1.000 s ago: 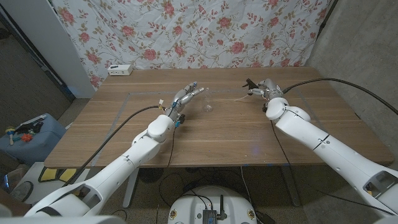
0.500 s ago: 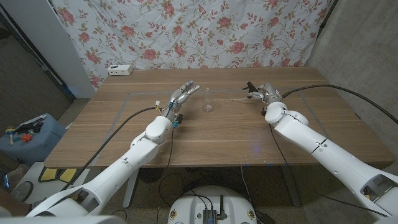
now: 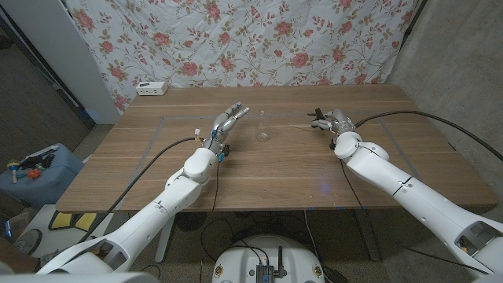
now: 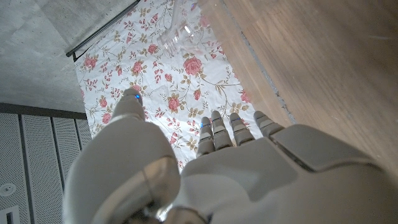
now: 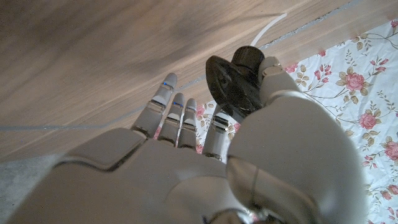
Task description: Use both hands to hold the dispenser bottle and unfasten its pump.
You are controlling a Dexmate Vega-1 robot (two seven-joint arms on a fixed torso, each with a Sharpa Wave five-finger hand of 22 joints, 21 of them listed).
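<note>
The clear bottle (image 3: 262,126) is standing upright on the wooden surface (image 3: 275,169) between the two hands, hard to make out against the wood grain; in the left wrist view only its transparent neck end is showing, cut off at the frame edge. The left hand (image 3: 226,124) is hovering just beside it, fingers (image 4: 231,127) spread, holding nothing. The right hand (image 3: 334,122) is pinching the black pump (image 5: 235,79), whose thin pale tube (image 5: 266,28) is trailing out, well apart from the bottle.
</note>
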